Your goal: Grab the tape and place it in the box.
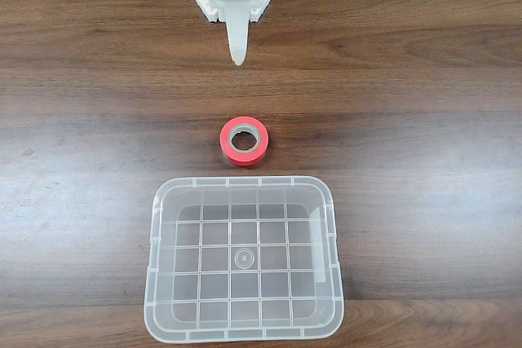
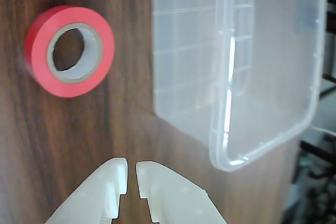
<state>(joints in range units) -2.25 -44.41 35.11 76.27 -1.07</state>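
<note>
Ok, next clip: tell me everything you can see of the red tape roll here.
The tape roll is small and bright red with a grey-beige cardboard core, its hole open to the wooden table beneath. It lies flat on its side, hole facing up, alone and untouched. In the fixed view it sits just above the clear plastic box, with a narrow gap, and below the robot's white hand. In the wrist view it appears whole, with no loose end visible.
</note>
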